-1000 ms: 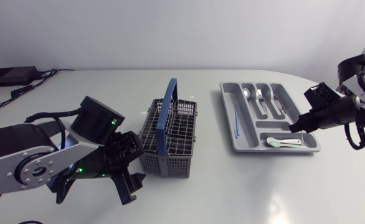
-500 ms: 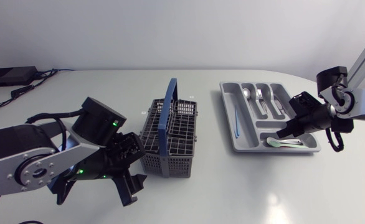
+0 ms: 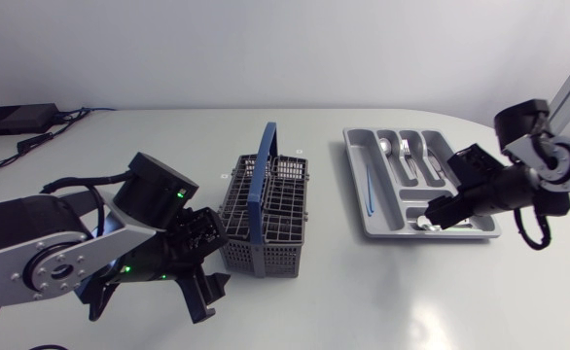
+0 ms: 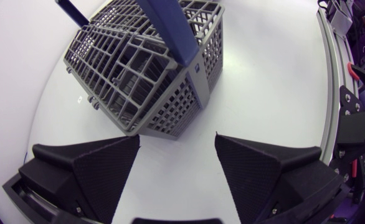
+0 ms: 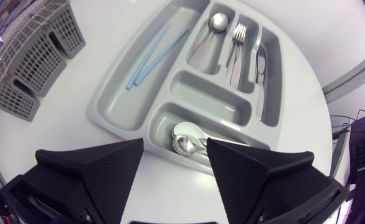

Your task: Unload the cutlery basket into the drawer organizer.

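While the left arm has kept its place at the near left of the bench [image 3: 343, 292], the right arm has swung leftward and lower over the last second. Its claw now covers the near right corner of the drawer organizer [image 3: 358, 185].

The left claw [image 4: 177, 142] gapes wide with nothing between its fingers, just short of the near corner of the cutlery basket [image 4: 151, 99]. The basket stands mid-bench with its blue handle [image 3: 262, 167] upright. From the head view its cells look empty.

On the right, the organizer holds two pale blue sticks [image 5: 150, 53] in its long left slot. A spoon [image 5: 210, 28], a fork [image 5: 237, 43] and a knife [image 5: 260, 62] lie in the far slots. In the near slot a white spoon [image 5: 185, 130] lies against a metal spoon [image 5: 187, 147]; the head view hides most of that slot.

The right claw [image 5: 175, 143] is spread open above these two, gripping neither. It does not touch them.
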{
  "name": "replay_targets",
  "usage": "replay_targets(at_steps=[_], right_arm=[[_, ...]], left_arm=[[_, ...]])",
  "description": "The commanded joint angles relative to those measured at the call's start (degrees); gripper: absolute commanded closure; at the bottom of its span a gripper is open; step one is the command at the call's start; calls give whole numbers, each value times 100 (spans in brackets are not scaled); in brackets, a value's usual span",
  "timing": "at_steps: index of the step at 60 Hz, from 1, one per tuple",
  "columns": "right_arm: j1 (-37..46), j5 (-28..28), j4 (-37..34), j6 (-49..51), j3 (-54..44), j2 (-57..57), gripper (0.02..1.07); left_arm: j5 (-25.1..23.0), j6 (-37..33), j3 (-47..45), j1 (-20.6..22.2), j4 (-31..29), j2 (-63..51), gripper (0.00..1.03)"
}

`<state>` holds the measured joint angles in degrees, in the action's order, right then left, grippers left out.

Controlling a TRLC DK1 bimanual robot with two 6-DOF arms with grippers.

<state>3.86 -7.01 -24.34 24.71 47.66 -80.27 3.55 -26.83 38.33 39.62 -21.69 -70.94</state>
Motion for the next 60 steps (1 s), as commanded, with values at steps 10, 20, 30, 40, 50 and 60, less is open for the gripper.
replay_targets(at_steps=[10, 20, 30, 40, 50, 60], right_arm=[[-597, -890, -80, -362, 648, 170, 40], [-1027, -1453, 676, -898, 1237, -894, 71], [-1344, -1813, 1247, -1434, 2160, -2133, 91], [-1590, -2121, 1555, -1838, 2863, -2995, 94], [-1836, -2261, 1660, -2049, 3531, -3706, 94], [-2012, -2569, 1537, -2155, 3970, -4137, 95]], left_arm=[[58, 90, 87, -33, 16, 10, 20], [93, 152, 105, -33, 16, -43, 20], [119, 143, 122, -112, 25, -69, 20], [119, 125, 149, -279, 16, -69, 20], [119, 134, 184, -305, 16, -69, 20], [119, 134, 237, -384, 139, -289, 20]])
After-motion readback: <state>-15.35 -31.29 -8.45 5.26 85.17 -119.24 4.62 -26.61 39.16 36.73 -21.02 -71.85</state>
